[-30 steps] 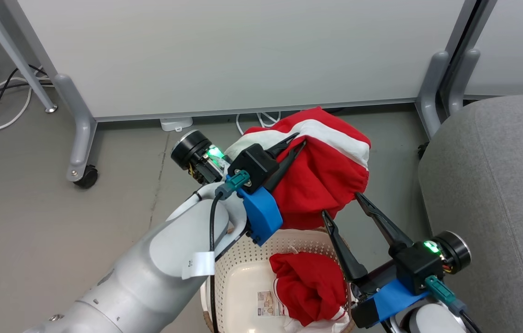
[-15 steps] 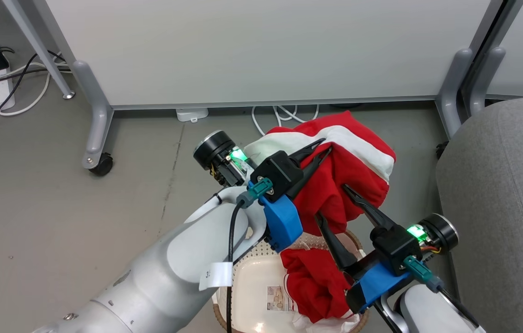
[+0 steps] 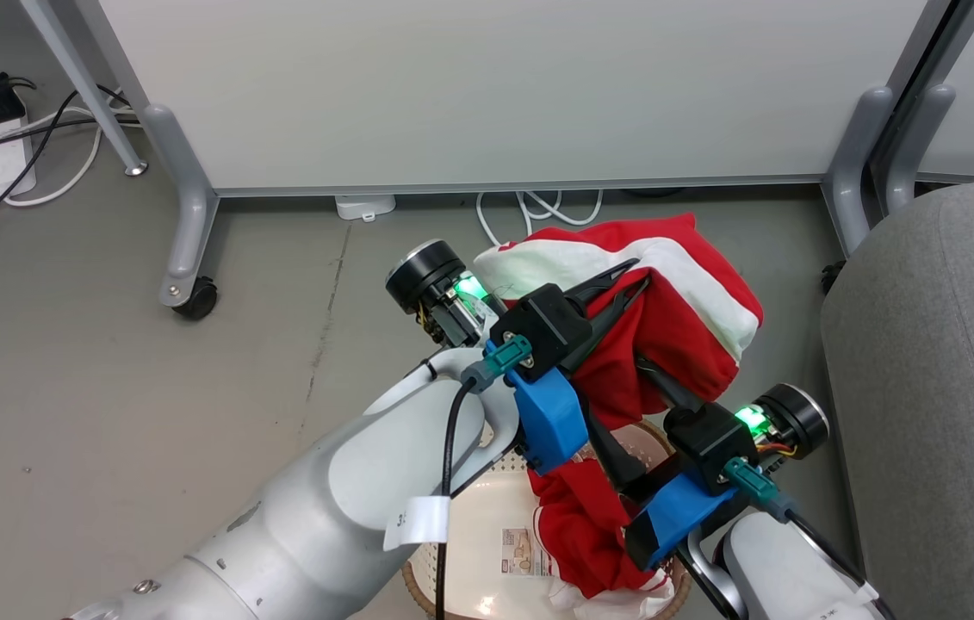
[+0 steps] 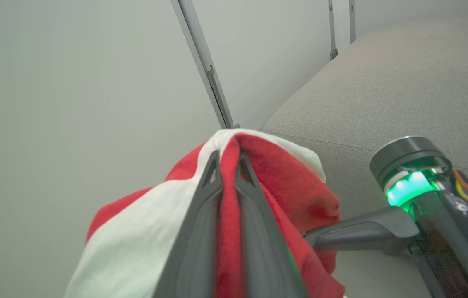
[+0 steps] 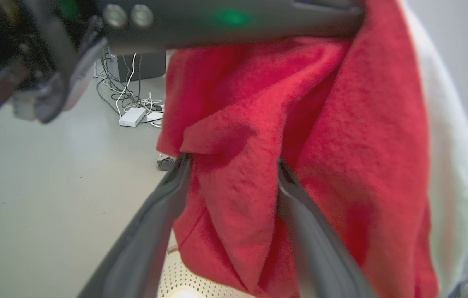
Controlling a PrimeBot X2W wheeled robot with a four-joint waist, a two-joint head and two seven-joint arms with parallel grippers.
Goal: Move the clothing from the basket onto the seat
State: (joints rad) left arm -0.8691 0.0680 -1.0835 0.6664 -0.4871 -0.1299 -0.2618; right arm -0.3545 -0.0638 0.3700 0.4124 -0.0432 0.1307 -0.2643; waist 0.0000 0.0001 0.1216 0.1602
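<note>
Basket (image 3: 487, 508) on floor (image 3: 108, 387) holds one red garment (image 3: 581, 534) and a label (image 3: 521, 551). Second garment (image 3: 685, 327) hangs above the basket, pinched in the left claw (image 3: 635, 277), fingers pressed together on a fold. Right claw (image 5: 232, 159) is spread, straddling the hanging fabric. Seat (image 3: 926, 387) stands just right of the basket. Partition (image 3: 495, 86) and cables (image 3: 538, 207) lie behind.

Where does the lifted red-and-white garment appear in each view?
Head view: garment at centre, pinched in the left gripper.
Left wrist view: garment lower centre, clamped between those fingers.
Right wrist view: garment centre-right, a fold inside the open right gripper.
Shared landmark: right gripper's dark finger against red cloth.
</note>
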